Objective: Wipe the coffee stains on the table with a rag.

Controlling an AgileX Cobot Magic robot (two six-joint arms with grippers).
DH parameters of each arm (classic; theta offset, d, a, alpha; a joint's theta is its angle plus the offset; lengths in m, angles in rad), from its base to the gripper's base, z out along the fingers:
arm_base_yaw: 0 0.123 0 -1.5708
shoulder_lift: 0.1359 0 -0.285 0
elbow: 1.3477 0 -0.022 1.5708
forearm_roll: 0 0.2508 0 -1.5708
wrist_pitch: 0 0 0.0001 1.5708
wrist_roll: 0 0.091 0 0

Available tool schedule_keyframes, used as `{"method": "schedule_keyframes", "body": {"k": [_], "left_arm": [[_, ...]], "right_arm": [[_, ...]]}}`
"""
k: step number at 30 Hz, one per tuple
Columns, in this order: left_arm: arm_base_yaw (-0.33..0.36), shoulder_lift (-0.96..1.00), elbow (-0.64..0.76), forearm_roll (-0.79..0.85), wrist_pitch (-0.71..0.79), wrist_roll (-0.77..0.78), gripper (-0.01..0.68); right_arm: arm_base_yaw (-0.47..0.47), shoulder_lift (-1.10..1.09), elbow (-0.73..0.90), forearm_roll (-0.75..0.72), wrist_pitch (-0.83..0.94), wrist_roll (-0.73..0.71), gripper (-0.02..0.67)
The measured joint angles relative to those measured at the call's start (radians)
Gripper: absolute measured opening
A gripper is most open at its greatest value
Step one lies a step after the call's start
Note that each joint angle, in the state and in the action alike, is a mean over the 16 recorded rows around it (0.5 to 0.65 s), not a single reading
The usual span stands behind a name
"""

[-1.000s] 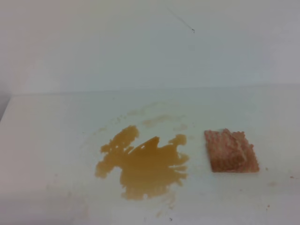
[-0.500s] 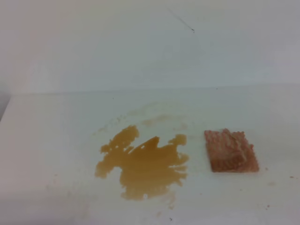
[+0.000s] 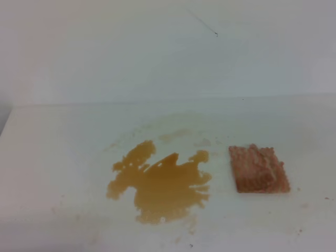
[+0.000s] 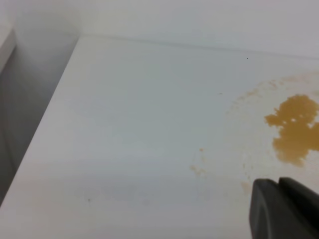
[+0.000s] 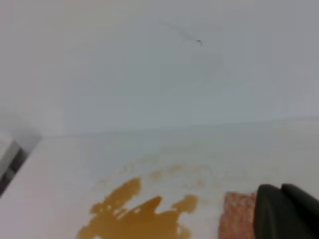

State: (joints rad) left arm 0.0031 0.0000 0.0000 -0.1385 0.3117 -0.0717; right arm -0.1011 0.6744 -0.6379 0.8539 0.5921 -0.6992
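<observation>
Puddle [image 3: 160, 186] of coffee sits nearest on the worktop [image 3: 52, 157], rag [image 3: 259, 169] just right of it, untouched. Right tool [image 5: 286, 211] is pressed together; left tool [image 4: 284, 209], can't tell. Grabbing only a corner could drag the rag and smear coffee wider. No writing anywhere.

The tabletop [image 3: 58, 147] looks smooth, white and matt, flecked with small specks. The stains [image 3: 160, 186] are wet amber liquid with a faint sheen. The rag [image 3: 259, 169] is cloth, pinkish-brown, with a bumpy woven texture. Beside it, the right pincer [image 5: 286, 211] appears to be dark, matt plastic.
</observation>
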Motion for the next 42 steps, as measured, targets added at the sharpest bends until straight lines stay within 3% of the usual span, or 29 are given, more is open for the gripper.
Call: {"method": "schedule_keyframes", "body": {"k": [7,13,19,26,32,42], "left_arm": [[0.000,0.000,0.000,0.000,0.000,0.000,-0.002],[0.000,0.000,0.000,0.000,0.000,0.000,-0.002],[0.000,0.000,0.000,0.000,0.000,0.000,-0.002],[0.000,0.000,0.000,0.000,0.000,0.000,-0.002],[0.000,0.000,0.000,0.000,0.000,0.000,-0.002],[0.000,0.000,0.000,0.000,0.000,0.000,-0.002]], "right_arm": [[0.000,0.076,-0.010,0.160,0.059,-0.083,-0.003],[0.000,0.130,-0.037,0.149,0.150,-0.146,-0.002],[0.003,0.206,-0.112,-0.007,0.230,-0.118,-0.002],[0.050,0.323,-0.243,-0.290,0.263,0.068,-0.001],[0.135,0.435,-0.347,-0.473,0.279,0.222,-0.001],[0.311,0.640,-0.493,-0.624,0.308,0.374,-0.001]]}}
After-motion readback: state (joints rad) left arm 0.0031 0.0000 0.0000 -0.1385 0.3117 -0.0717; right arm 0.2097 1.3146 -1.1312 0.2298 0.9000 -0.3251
